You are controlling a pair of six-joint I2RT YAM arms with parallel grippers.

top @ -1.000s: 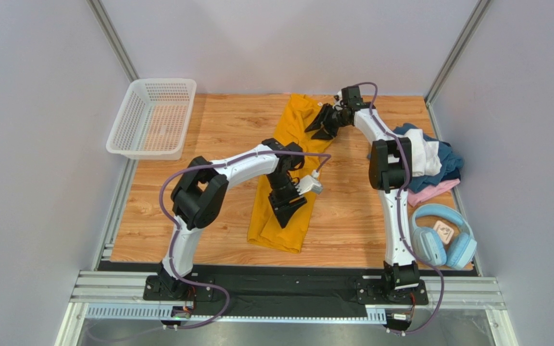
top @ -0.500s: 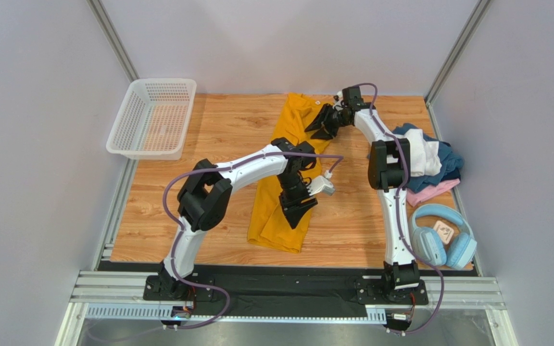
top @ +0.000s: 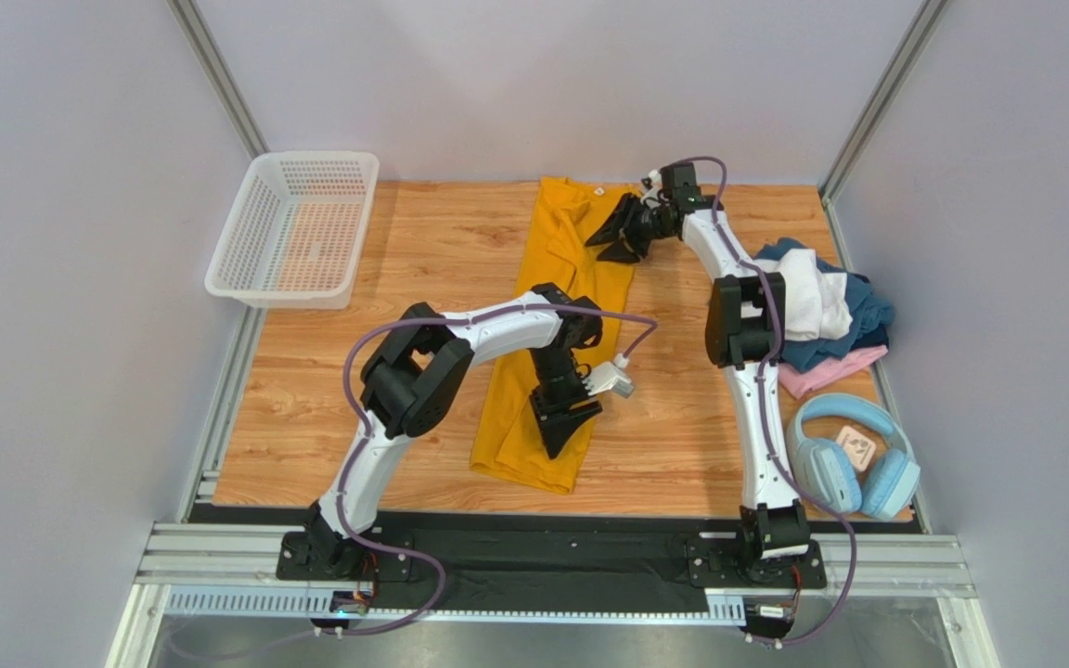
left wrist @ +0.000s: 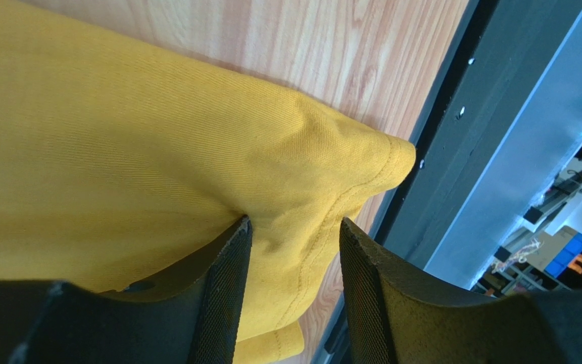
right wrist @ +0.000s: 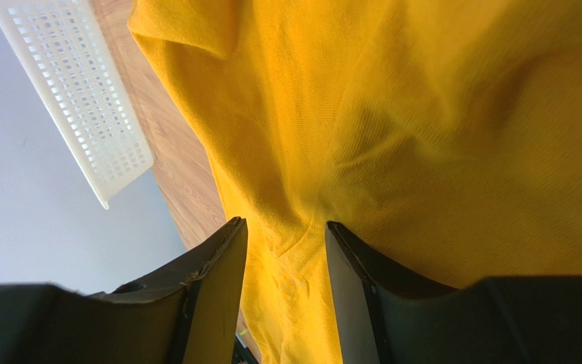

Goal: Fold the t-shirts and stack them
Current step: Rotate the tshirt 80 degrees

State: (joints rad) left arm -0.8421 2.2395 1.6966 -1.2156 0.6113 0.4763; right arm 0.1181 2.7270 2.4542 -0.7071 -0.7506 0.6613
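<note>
Mustard-yellow t-shirt [top: 564, 258], long folded strip mid-table; white tee [top: 812, 299], dark blue tee [top: 868, 313], pink tee [top: 833, 370] heaped far right

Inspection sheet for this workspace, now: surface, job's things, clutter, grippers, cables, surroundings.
Surface: wooden table, no damage seen.
Job's things: yellow t-shirt folded into a long strip mid-table; shirt pile of white, blue and pink at the right edge.
Clutter: white mesh basket far left; light-blue headphones near right.
Grippers: left gripper is half open at the strip's near end; right gripper is half open at its far end.
Cables: purple cables along both arms.
Surroundings: grey walls.
</note>
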